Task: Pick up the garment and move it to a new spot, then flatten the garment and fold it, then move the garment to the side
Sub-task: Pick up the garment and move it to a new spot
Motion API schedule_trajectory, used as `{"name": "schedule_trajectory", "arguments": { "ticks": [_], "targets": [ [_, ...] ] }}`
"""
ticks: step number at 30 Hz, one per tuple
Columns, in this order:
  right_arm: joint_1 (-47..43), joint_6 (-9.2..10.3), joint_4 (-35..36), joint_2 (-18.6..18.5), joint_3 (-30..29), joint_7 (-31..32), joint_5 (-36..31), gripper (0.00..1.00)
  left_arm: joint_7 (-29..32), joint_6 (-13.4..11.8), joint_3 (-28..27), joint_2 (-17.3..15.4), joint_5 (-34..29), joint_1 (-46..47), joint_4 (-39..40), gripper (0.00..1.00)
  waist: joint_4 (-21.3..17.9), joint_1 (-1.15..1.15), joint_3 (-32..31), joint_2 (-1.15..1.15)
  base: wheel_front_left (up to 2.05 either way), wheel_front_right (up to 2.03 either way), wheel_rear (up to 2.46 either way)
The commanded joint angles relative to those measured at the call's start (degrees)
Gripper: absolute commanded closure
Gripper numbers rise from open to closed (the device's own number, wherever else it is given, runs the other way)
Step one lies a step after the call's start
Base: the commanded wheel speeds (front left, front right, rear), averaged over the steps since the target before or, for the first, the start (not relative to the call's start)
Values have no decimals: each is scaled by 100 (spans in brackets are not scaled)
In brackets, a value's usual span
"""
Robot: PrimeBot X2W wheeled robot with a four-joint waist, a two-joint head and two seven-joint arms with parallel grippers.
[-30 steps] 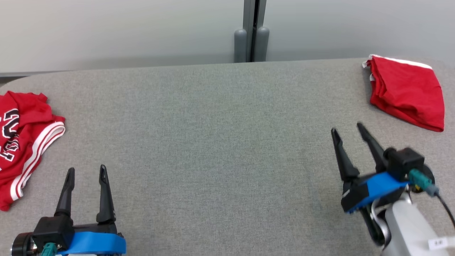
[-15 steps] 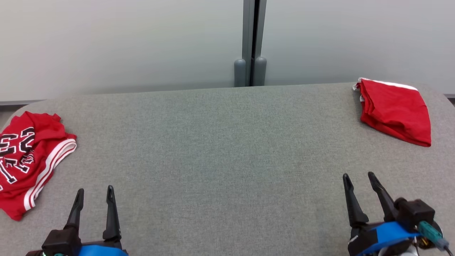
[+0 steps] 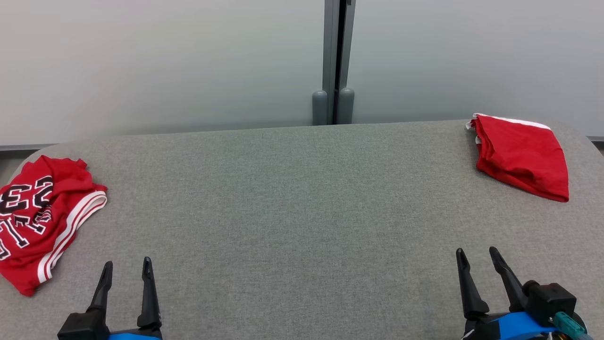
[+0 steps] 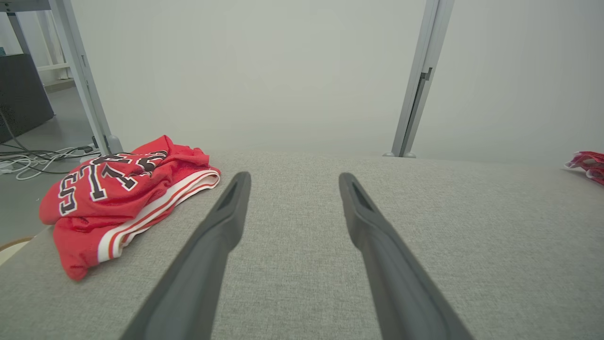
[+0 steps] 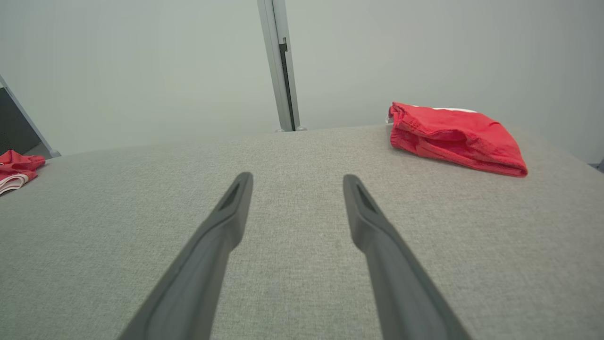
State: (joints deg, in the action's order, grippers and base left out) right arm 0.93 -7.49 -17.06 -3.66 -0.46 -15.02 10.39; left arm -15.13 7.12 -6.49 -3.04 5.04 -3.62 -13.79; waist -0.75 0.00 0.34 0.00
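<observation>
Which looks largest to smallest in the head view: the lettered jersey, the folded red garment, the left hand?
1. lettered jersey, though nearer the camera
2. folded red garment
3. left hand, partly cut off

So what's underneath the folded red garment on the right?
The folded red garment lies directly on the grey table. Anything between its layers or beneath it is covered.
</observation>
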Motion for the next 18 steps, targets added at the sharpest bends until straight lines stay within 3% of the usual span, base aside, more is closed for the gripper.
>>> {"name": "schedule_trajectory", "arguments": {
  "ticks": [1, 9, 18],
  "targets": [
    [-32, -1, 26, 30, -19, -22, -21, 0, -3, 36, -13, 7, -22, 6, -2, 0, 8, 0, 6, 0, 0, 0, 0],
    [24, -1, 9, 49, 40, -22, -50, 0, -3, 41, -92, 0, -38, 86, -18, 0, 139, 0, 46, 0, 0, 0, 0],
    [158, -1, 22, 65, 158, -21, 4, 0, -2, 31, -268, -19, -79, 166, -40, 0, 639, 0, 131, 0, 0, 0, 0]
  ]
}}
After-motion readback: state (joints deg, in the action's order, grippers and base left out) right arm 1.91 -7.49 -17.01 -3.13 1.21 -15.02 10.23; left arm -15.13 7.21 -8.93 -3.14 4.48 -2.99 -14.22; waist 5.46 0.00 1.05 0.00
